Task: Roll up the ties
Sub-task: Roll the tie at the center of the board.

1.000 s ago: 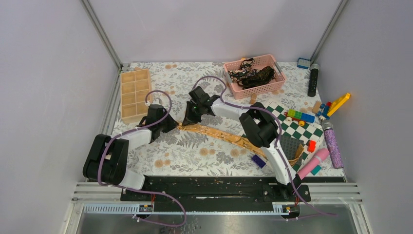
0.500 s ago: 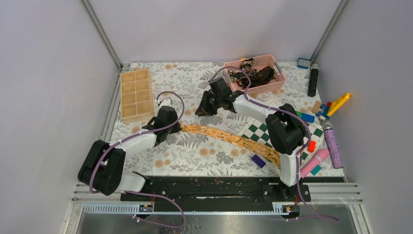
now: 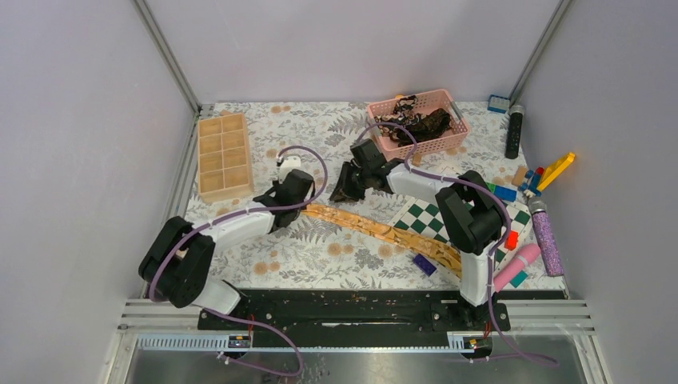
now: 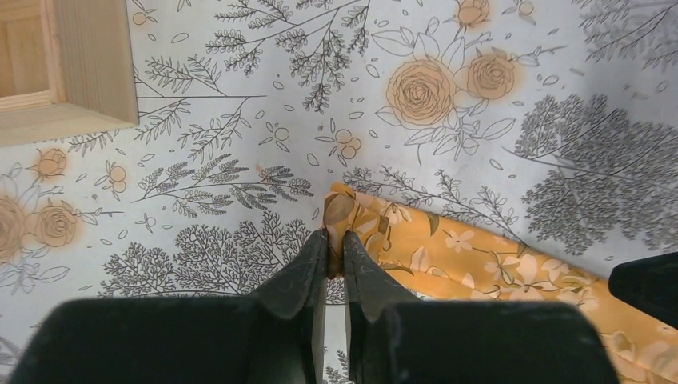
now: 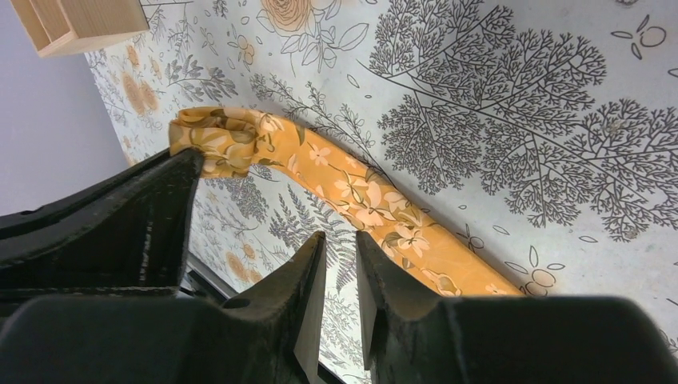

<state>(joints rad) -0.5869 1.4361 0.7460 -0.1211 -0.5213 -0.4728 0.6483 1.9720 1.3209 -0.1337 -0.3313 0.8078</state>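
Observation:
The golden-tan tie point(image 3: 376, 228) lies in a long curve from the middle of the table to the checkered board. Its left end point(image 5: 216, 140) is bunched and folded over. My left gripper point(image 4: 335, 238) is shut on that end, with a pinch of fabric point(image 4: 360, 212) between its tips. In the top view it point(image 3: 297, 204) sits at the tie's left tip. My right gripper point(image 5: 339, 238) hovers just behind the tie point(image 5: 352, 192), its jaws a narrow gap apart with nothing between them; from above it point(image 3: 340, 192) is to the right of the left one. Dark ties point(image 3: 416, 124) lie heaped in the pink basket point(image 3: 376, 146).
A wooden compartment tray point(image 3: 224, 156) point(image 4: 64, 72) stands at the back left, close to the left gripper. The green-and-white checkered board point(image 3: 436, 220), toy bricks point(image 3: 552, 172), a glittery tube point(image 3: 548, 240) and a pink tube point(image 3: 516, 268) crowd the right side.
The right gripper has come off the tie's left end, opened slightly and drawn back to the right. The left gripper has turned, still holding the bunched end.

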